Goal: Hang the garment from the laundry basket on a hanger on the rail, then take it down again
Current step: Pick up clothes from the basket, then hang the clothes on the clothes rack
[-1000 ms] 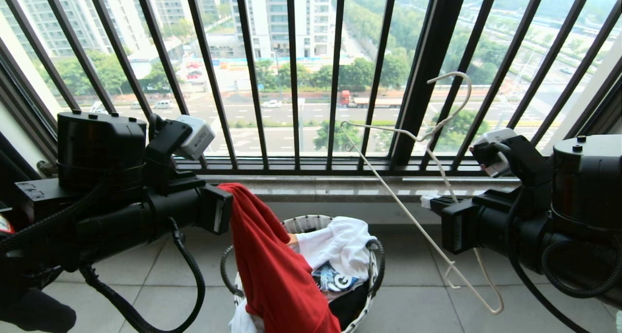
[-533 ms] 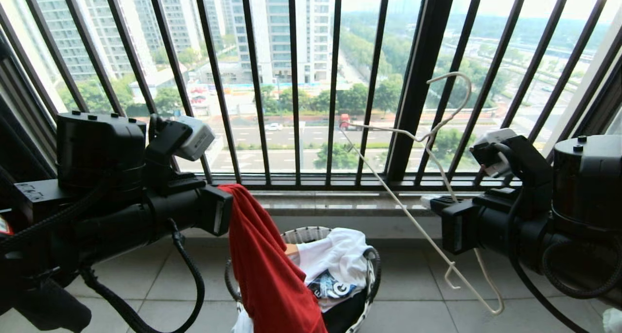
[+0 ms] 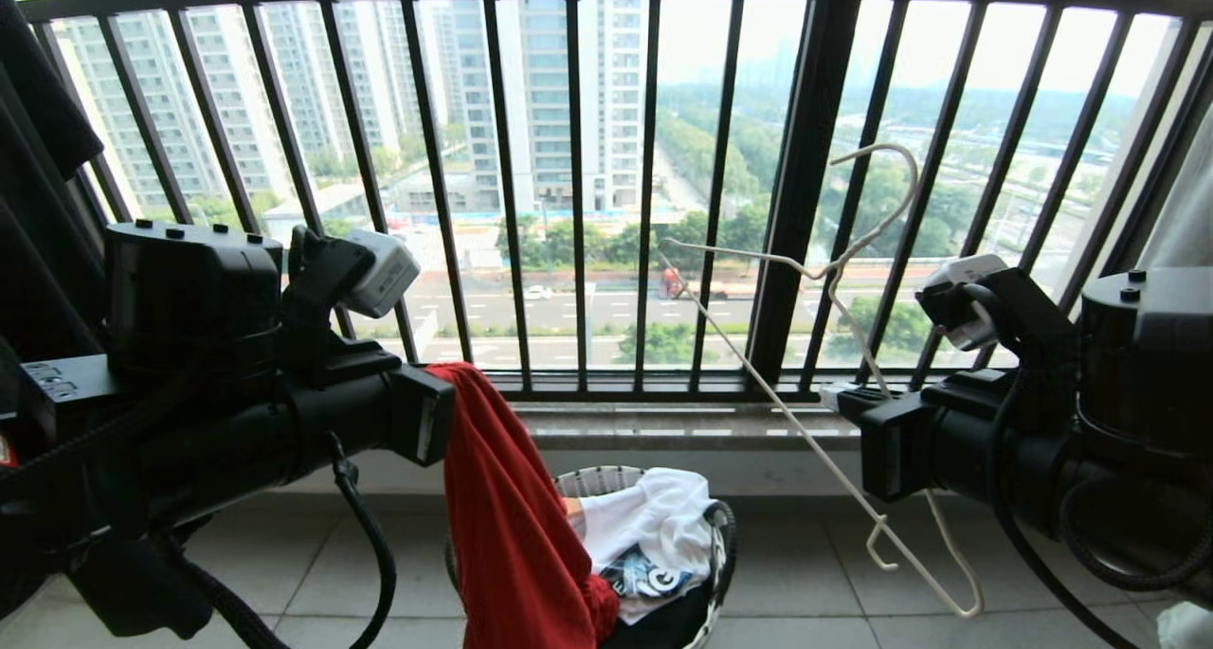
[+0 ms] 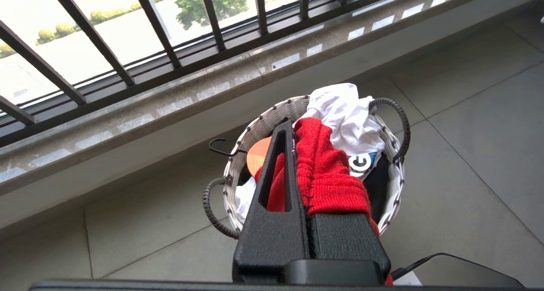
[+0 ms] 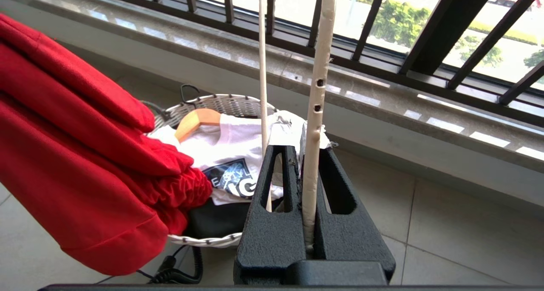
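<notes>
balcony floor by black window railing (image 3: 578,194) | left hand (image 4: 297,172) clamped on red garment (image 3: 516,516), limp, draping over laundry basket (image 4: 259,125); grip collar | right hand (image 5: 304,189) clamped on hanger (image 3: 834,279), light, stiff wire; hold shoulder

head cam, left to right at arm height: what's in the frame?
Left arm → red T-shirt hanging from the left gripper → laundry basket with a white shirt → cream wire hanger → right gripper gripping it → right arm.
</notes>
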`<state>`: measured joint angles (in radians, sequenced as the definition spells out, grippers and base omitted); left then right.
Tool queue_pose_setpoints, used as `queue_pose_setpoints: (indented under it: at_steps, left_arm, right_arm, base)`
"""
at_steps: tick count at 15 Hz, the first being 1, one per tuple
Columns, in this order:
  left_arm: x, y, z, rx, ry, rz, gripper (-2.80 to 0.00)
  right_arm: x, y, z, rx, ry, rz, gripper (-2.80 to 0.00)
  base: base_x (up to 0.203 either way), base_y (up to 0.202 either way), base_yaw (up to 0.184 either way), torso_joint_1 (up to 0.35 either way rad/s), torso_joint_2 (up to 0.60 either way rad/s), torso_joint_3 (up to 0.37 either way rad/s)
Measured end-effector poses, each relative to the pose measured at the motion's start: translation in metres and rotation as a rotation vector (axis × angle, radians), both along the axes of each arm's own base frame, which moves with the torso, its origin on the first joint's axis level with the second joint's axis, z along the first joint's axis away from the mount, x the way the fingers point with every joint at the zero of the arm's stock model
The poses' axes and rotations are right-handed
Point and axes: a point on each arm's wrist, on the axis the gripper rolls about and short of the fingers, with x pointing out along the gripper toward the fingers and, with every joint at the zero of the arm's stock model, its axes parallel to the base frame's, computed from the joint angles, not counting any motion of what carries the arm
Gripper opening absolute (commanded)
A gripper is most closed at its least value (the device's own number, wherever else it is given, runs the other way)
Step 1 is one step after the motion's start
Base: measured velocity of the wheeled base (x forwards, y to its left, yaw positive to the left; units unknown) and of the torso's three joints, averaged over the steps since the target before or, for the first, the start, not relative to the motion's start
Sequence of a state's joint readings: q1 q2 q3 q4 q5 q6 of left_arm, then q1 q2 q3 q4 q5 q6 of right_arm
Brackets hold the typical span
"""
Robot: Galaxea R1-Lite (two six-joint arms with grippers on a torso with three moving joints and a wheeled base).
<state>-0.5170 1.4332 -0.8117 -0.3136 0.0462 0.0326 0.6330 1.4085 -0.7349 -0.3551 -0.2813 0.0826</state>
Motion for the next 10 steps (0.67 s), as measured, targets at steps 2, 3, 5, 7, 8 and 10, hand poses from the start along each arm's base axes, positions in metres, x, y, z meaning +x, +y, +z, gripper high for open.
queue_pose_setpoints:
  at_steps: [2,3,5,7,8,10]
  left_arm:
    - [-0.001,0.001,-0.001,0.002,0.001,0.000,-2.80]
    - [-0.001,0.001,-0.001,0.003,0.000,-0.001,-2.80]
    - [0.000,0.000,0.002,-0.006,-0.006,0.003,-2.80]
    - [0.002,-0.001,0.009,-0.027,-0.020,0.008,-2.80]
    - [0.003,-0.001,0.012,-0.049,-0.022,0.015,-2.80]
    - [0.009,-0.004,0.021,-0.092,-0.030,0.063,-2.80]
  right_arm:
    - [0.000,0.000,0.000,0.000,0.000,0.000,-2.80]
    - [0.000,0.000,0.000,0.000,0.001,0.000,-2.80]
    - [0.000,0.000,-0.001,-0.002,0.003,0.000,-2.80]
    - [0.000,0.000,-0.001,-0.002,0.003,0.001,-2.80]
    - [0.000,0.000,-0.001,-0.002,0.004,0.003,-2.80]
    - [0.000,0.000,-0.001,-0.001,0.004,0.003,-2.80]
  base:
    - [0.000,0.000,0.000,0.002,0.00,0.021]
    - [0.000,0.000,0.000,0.000,0.00,0.000]
    - [0.000,0.000,0.000,0.000,0.00,0.000]
    - [0.000,0.000,0.000,0.000,0.00,0.000]
    - [0.000,0.000,0.000,0.000,0.00,0.000]
    - [0.000,0.000,0.000,0.000,0.00,0.000]
